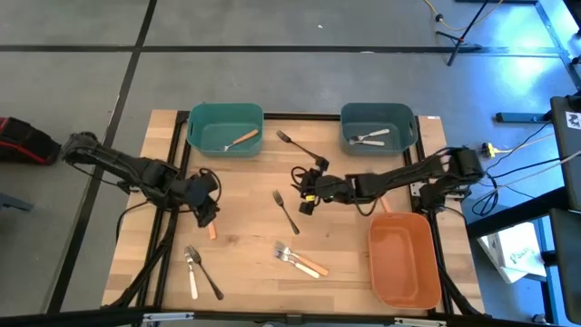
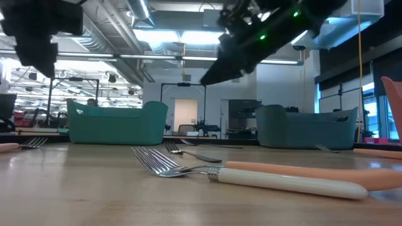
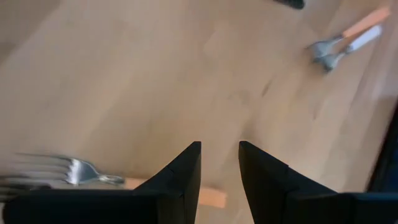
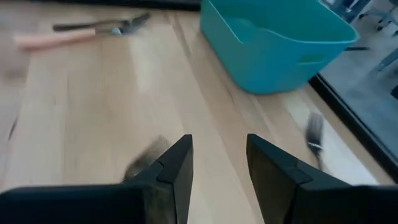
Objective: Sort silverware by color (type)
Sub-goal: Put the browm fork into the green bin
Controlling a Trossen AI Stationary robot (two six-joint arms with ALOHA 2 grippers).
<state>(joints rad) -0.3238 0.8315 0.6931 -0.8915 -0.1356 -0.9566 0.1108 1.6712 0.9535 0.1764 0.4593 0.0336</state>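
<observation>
Silverware is lying scattered: an orange-handled fork (image 1: 241, 139) in the left teal bin (image 1: 225, 128), a pale fork (image 1: 369, 138) in the right teal bin (image 1: 378, 126), others loose on the table (image 1: 245, 236). The left gripper (image 1: 208, 213) is hovering open over an orange-handled fork (image 3: 124, 183), holding nothing. The right gripper (image 1: 307, 202) is hanging open and empty mid-table near a dark fork (image 1: 286, 212).

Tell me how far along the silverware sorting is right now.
Early going. Done: an orange-handled fork lies in the left teal bin, and pale-handled pieces lie in the right teal bin; the orange bin holds nothing. In hand: nothing. The left gripper is open over an orange-handled fork; the right gripper is open mid-table. Left: about nine pieces on the table, including a dark fork.
</observation>
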